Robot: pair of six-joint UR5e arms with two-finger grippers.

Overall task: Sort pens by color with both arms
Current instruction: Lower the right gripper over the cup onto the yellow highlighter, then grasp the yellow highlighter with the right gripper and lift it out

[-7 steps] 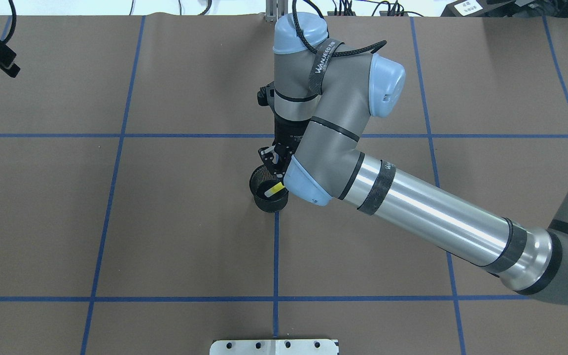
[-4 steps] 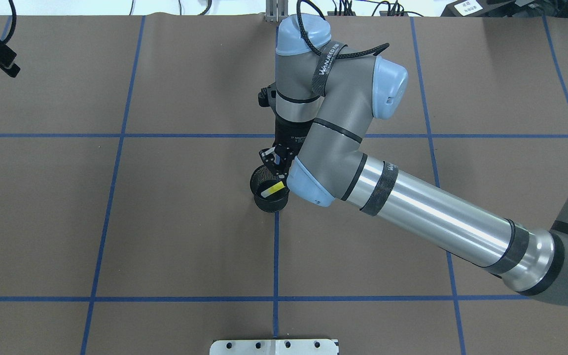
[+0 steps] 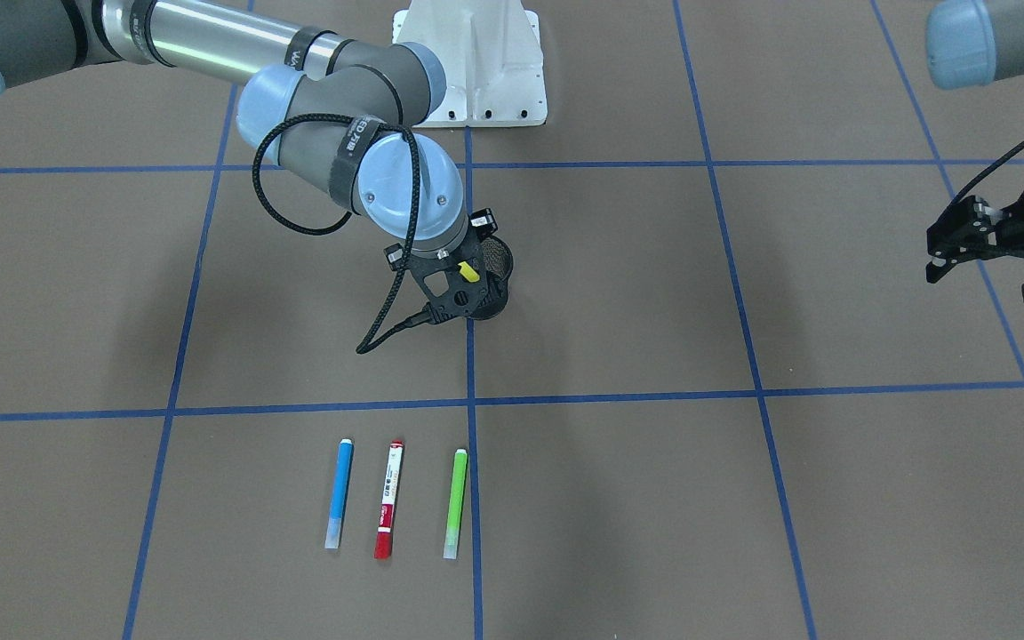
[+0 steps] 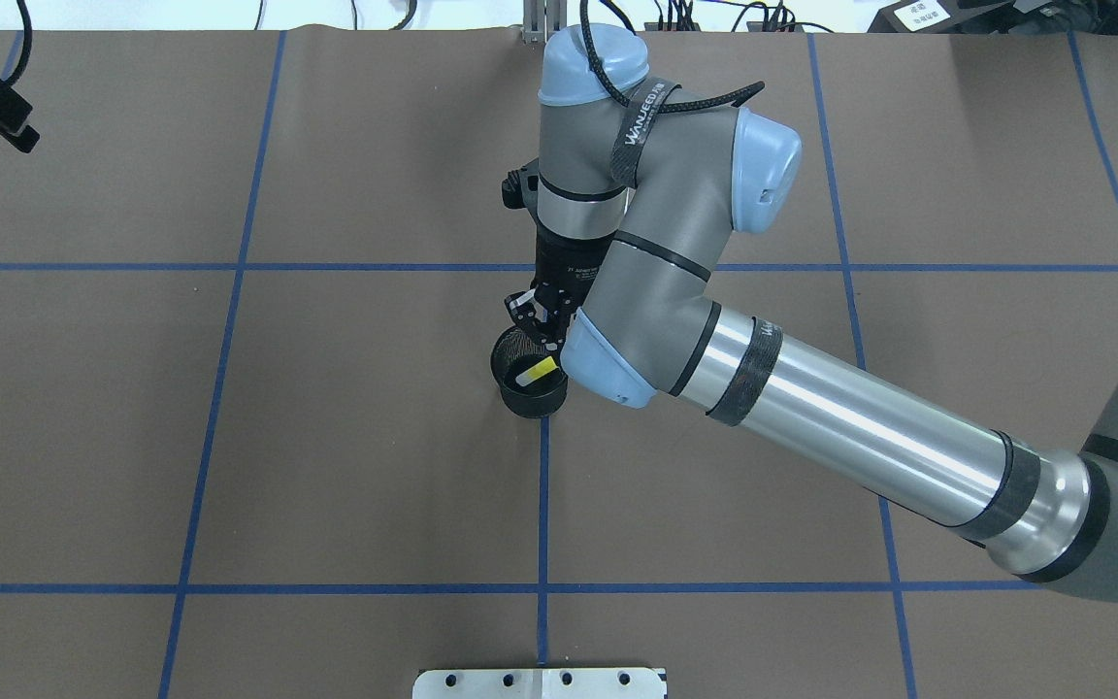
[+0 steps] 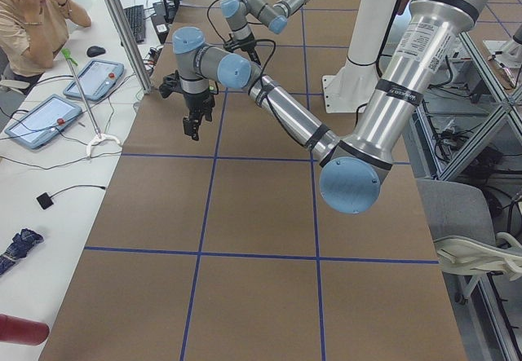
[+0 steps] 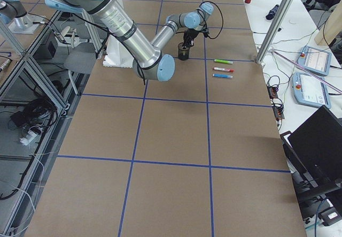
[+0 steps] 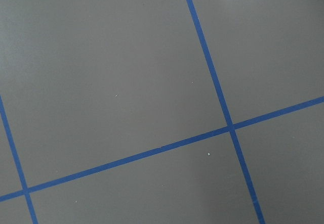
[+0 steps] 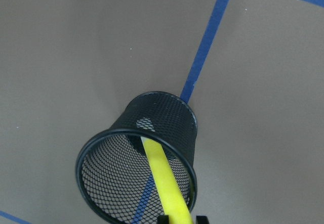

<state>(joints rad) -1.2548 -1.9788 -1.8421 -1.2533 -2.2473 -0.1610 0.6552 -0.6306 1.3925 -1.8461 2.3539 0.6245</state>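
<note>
Yellow pen [image 8: 164, 181] — top in right end effector [image 8: 181, 220], rest in mesh cup [image 8: 167, 117]

Your right gripper [image 8: 181, 220] mostly hidden under its own wrist [image 4: 622, 291] from overhead, only jaw tips showing at its wrist view's bottom edge, yellow pen [image 8: 162, 178] cut off there too, left gripper [image 3: 979, 276] clipped by the front view's right edge, red pen [image 3: 389, 500], its label too small to read.

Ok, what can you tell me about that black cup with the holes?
The black mesh cup is a round, see-through wire pot, wider at its open rim. It stands upright on the brown table, over a blue tape line. A yellow pen leans inside it, held by the right gripper above.
</note>
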